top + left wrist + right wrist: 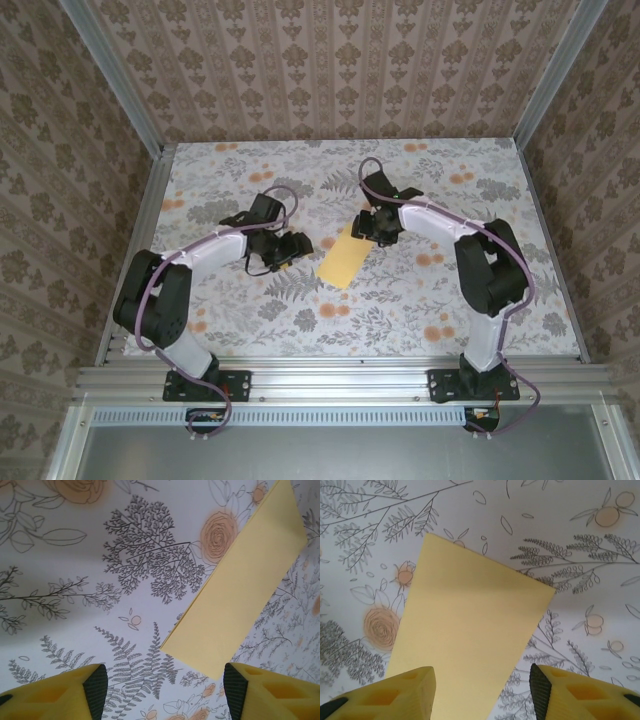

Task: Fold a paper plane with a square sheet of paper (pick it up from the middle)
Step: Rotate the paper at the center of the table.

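The square sheet of paper [345, 258] lies flat on the flowered tablecloth as a pale-yellow long rectangle, seemingly folded in two, with a doubled long edge in the left wrist view. My left gripper [295, 245] hovers just left of it, open; the paper [240, 595] reaches toward the right fingertip [235, 687], and nothing is between the jaws [165, 690]. My right gripper [375, 228] stands over the sheet's far end, open. In the right wrist view the paper [470, 630] runs down between the fingers [542, 690], loose and not gripped by the gripper [482, 692].
The tablecloth [250, 300] with grey ferns and orange flowers covers the whole table. Patterned walls with aluminium posts [110, 80] close off the left, right and back. The rail [330, 375] bearing both arm bases runs along the near edge.
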`<state>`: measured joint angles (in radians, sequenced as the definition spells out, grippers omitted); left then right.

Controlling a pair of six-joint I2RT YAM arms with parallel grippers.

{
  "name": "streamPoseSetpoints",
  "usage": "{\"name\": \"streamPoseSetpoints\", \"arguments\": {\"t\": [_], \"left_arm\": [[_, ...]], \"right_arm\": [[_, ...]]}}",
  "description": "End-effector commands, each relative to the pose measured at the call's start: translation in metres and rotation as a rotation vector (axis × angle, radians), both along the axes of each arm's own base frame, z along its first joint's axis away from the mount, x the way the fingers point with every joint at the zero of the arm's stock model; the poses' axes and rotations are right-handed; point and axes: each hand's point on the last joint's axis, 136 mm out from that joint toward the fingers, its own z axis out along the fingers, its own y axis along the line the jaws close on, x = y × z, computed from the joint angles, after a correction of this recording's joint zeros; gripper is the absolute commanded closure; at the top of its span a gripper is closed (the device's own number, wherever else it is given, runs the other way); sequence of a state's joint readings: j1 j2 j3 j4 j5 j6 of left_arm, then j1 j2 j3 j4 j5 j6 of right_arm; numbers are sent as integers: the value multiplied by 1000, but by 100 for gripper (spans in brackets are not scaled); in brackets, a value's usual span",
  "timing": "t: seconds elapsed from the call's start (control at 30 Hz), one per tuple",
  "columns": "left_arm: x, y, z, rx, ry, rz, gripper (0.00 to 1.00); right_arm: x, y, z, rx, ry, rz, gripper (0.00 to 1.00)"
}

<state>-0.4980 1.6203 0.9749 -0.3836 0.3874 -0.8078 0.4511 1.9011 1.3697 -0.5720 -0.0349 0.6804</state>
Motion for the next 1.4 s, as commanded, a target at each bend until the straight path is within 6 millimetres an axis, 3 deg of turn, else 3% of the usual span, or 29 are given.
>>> {"name": "streamPoseSetpoints", "arguments": {"t": [0.0, 0.33, 0.53, 0.67, 0.83, 0.9, 1.07, 1.27, 1.37], "left_arm": [[-2, 6, 2, -17, 0, 33, 32], [-7, 8, -4, -30, 23, 44, 27], [-13, 2, -5, -82, 48, 39, 26], [-18, -3, -7, -124, 68, 33, 26], [-23, -7, -10, -137, 85, 26, 26], [-25, -9, -9, -135, 84, 21, 27], [-28, -12, -11, -128, 88, 15, 27], [-39, -21, -14, -133, 106, 3, 32], [-45, -25, -16, -139, 118, -3, 34]], "right_arm": [[9, -6, -13, -67, 26, -35, 42], [23, 15, -37, -75, 67, 60, 40], [17, 58, -45, 59, 78, 259, 41], [15, 85, -42, 175, 63, 400, 42], [27, 107, -24, 266, 17, 481, 44], [28, 105, -14, 259, -6, 464, 44], [27, 78, 9, 143, -68, 330, 47], [3, 70, -14, 98, 23, 288, 55], [1, 70, -25, 98, 57, 282, 55]]}}
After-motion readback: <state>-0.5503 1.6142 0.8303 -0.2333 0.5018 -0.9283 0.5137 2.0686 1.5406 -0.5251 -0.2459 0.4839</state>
